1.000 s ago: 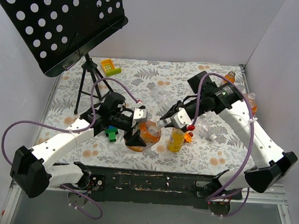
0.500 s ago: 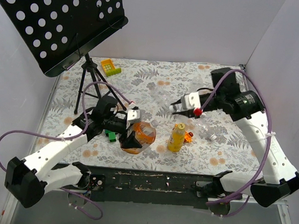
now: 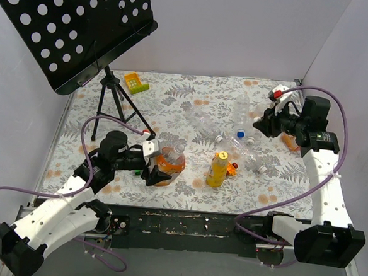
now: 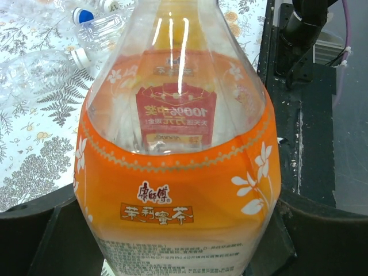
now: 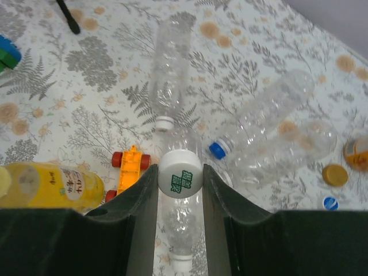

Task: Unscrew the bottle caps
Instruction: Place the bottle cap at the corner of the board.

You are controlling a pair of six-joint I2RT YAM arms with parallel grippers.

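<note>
My left gripper [image 3: 155,171] [image 4: 178,253] is shut on the orange-labelled drink bottle [image 3: 167,163] [image 4: 178,172], which fills the left wrist view; its fingers [image 4: 34,241] press against the bottle's two sides. The bottle's neck [image 3: 179,148] points away from the gripper and carries no cap. My right gripper [image 3: 261,126] [image 5: 180,175] hangs over the back right of the table, shut on a white bottle cap [image 5: 180,173] with green print. A yellow drink bottle [image 3: 217,170] [image 5: 52,187] stands mid-table with its yellow cap [image 3: 222,155] on.
Several clear empty bottles [image 3: 235,126] [image 5: 171,63] lie mid-table, one with a blue cap [image 5: 217,149]. An orange toy car [image 3: 232,168] [image 5: 129,169] sits beside the yellow bottle. Loose caps [image 5: 333,174] lie at the right. A music stand [image 3: 78,29] on a tripod [image 3: 111,101] fills the back left.
My right arm has swung away to the back right, carrying the white cap off the orange bottle. The left arm has held the orange bottle nearly in place.
</note>
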